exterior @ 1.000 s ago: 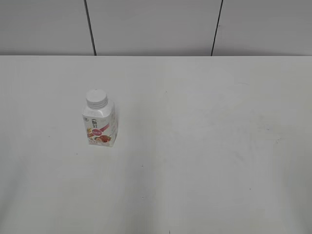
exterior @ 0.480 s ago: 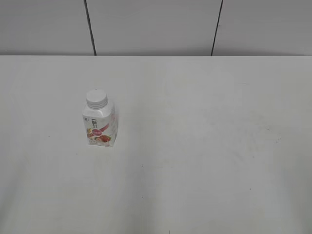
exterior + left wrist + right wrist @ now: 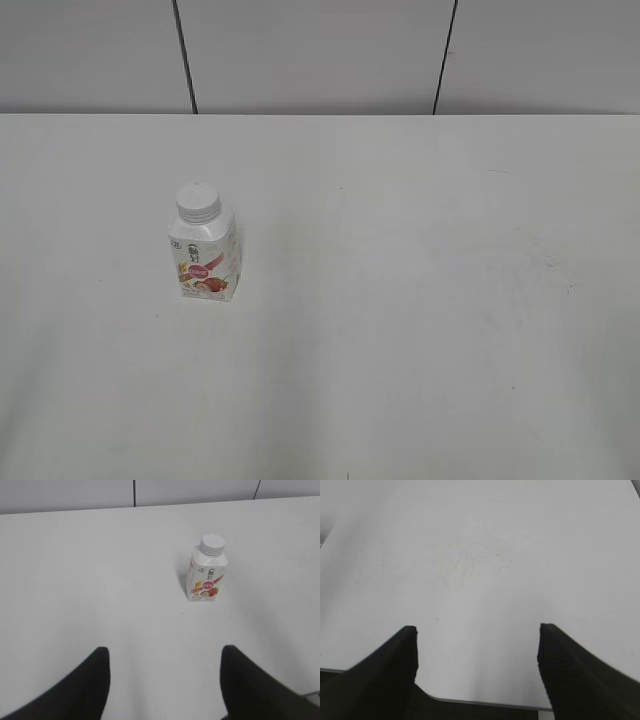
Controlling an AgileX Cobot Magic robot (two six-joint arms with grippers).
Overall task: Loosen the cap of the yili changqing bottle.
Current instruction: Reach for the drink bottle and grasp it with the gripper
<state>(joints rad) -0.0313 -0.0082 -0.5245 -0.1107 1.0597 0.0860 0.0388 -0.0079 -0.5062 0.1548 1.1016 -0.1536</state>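
On table (image 3: 420,300): yili changqing bottle (image 3: 205,262) upright, cap (image 3: 198,202) on | left pincer (image 3: 162,652) part open | right pincer (image 3: 477,630) wide

This looks like a plain test room, like a lab. There is a big white table (image 3: 420,300) with small marks on it. Behind it stands a gray wall (image 3: 310,50) made of flat panels with thin dark lines between them.

Even, bright, diffuse light washes the white counter (image 3: 420,300) to near overexposure; shadows are faint (only a soft smudge beside the bottle (image 3: 206,572)). In both wrist views the dark fingers (image 3: 82,690) of each hand sit close and blurred.
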